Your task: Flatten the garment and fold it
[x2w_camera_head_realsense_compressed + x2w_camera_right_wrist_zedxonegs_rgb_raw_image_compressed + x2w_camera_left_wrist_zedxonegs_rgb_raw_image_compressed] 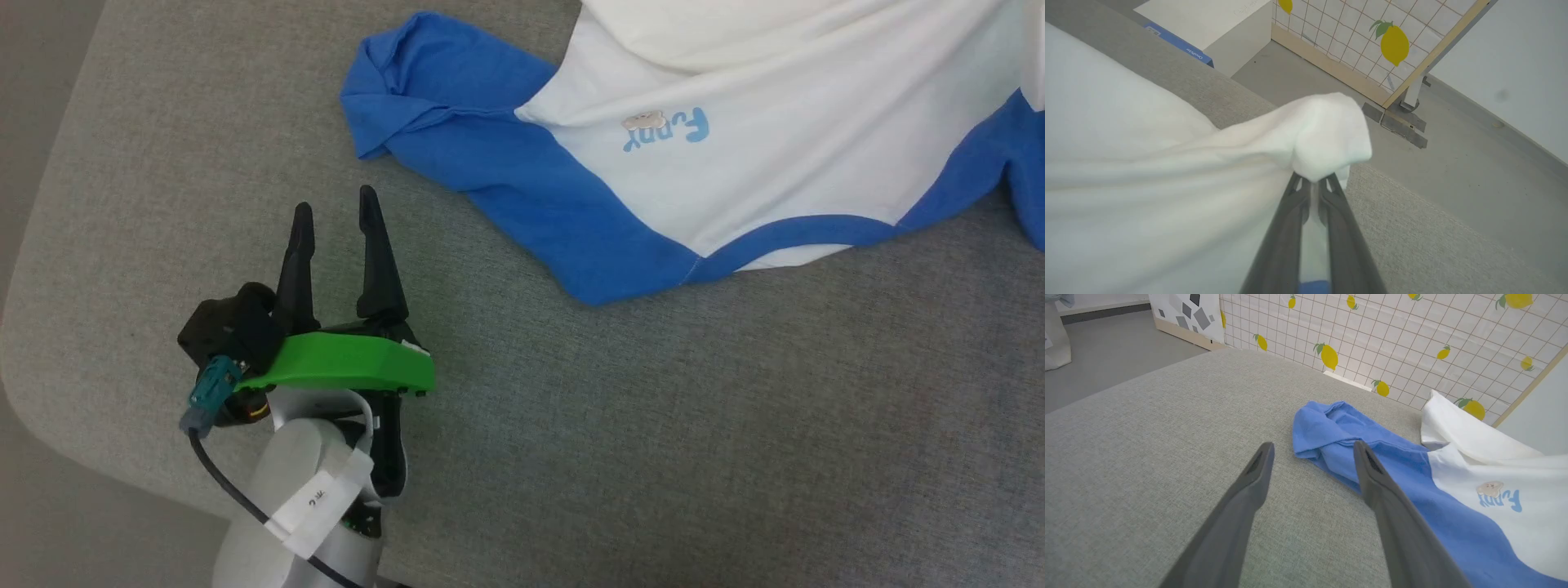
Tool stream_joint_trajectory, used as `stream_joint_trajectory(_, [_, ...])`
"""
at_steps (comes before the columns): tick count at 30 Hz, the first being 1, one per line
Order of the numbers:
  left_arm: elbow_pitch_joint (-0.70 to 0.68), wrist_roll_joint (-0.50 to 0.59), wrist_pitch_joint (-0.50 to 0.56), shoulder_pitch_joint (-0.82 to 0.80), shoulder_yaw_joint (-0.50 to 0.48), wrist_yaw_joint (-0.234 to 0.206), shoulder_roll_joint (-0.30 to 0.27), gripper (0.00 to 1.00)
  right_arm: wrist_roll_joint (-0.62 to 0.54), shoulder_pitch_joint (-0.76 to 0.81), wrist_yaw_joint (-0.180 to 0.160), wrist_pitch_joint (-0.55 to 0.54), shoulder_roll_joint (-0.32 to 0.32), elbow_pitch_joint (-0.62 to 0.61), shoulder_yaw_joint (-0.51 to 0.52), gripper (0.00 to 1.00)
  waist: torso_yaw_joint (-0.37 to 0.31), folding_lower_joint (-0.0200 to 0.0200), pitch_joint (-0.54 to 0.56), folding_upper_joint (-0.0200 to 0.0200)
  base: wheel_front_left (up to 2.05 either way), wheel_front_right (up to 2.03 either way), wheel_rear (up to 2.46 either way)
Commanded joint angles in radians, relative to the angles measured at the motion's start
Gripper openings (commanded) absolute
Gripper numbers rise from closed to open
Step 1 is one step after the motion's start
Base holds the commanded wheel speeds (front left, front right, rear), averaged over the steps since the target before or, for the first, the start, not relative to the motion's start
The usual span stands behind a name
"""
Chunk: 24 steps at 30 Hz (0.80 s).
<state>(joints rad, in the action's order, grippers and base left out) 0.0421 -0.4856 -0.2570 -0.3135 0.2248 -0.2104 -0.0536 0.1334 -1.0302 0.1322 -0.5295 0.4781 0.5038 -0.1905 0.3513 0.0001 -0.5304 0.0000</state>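
The garment (735, 163), a white T-shirt with royal-blue sleeves, blue trim and a small printed logo (665, 129), lies rumpled across the upper right of the grey cushion. One blue sleeve (433, 90) is bunched at its left end. My left gripper (335, 208) hovers open over bare cushion, to the left of and below that sleeve; in the left wrist view its right finger (1372, 473) overlaps the sleeve (1339, 433). In the right wrist view my right gripper (1312, 181) is shut on a bunch of the garment's white cloth (1327, 134), lifted off the cushion.
The grey cushion (571, 449) ends in a rounded corner at the lower left, floor beyond. A lemon-print grid panel (1412, 343) stands behind it. A white box (1208, 24) sits beside the cushion, and a panel foot (1400, 122) rests on the grey floor.
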Motion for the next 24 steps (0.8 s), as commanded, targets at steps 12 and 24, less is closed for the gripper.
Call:
stream_joint_trajectory(12, [0.066, 0.001, -0.005, 0.033, -0.040, 0.016, 0.003, 1.00, 0.168, 0.145, -0.002, 0.197, -0.110, 0.010, 0.115, 1.00, -0.100, -0.0001, 0.200, 0.0000, 0.00, 0.00, 0.00])
stream_joint_trajectory(24, [0.128, -0.025, 0.002, 0.112, -0.061, 0.036, 0.000, 1.00, 0.287, 0.672, -0.002, 0.367, -0.262, -0.303, 0.341, 1.00, -0.219, -0.0001, 0.339, 0.0000, 0.00, 0.00, 0.00])
